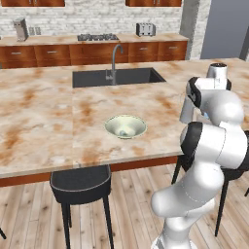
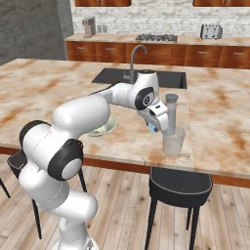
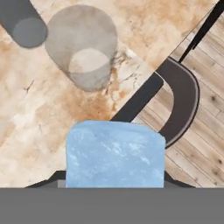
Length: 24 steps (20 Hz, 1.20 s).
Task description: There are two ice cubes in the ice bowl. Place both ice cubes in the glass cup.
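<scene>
The jaws are gripping one ice cube (image 3: 115,153), hovering just beside the cup (image 2: 174,140) on the tabletop (image 2: 219,122). The bowl (image 1: 126,126) is sitting well apart, holding the other cube (image 1: 125,131).

No text, label, brand, number or sign can be read on anything in these views.

We see the shaker (image 3: 22,24) cut off at the hand view's upper left. The ice cube (image 3: 115,154) hides our tool's fingertips; the bowl's (image 1: 125,126) contents are too small to tell.
</scene>
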### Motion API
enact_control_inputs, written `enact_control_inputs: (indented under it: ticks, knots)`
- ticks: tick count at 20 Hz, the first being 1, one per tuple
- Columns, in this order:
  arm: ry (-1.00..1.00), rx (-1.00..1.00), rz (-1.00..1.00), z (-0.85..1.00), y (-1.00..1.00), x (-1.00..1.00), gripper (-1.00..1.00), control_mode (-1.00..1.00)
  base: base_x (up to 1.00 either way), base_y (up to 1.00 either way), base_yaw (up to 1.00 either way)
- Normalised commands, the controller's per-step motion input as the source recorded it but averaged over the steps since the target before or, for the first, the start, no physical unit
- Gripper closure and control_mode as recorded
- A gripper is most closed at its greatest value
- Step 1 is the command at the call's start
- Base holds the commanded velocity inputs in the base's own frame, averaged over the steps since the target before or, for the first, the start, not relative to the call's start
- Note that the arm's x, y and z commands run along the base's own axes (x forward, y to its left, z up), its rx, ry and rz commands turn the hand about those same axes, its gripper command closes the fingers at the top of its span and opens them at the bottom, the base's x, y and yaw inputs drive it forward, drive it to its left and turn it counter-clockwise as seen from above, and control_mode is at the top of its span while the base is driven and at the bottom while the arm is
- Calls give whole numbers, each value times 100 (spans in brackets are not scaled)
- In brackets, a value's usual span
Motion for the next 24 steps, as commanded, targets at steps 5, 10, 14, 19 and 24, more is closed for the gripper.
enact_control_inputs:
  ticks: [5, 10, 14, 19, 24]
  knots:
    - [-1, 17, -27, 0, -47, 0, 100, -100, 0, 0, 0]
    - [0, 12, -14, 0, -12, 0, 100, -100, 0, 0, 0]
    - [-3, -7, 2, -4, -1, 19, 100, -100, 0, 0, 0]
    - [-4, -3, 0, -7, -12, 52, 100, -100, 0, 0, 0]
    - [0, 0, 0, -7, -22, 54, 100, -100, 0, 0, 0]
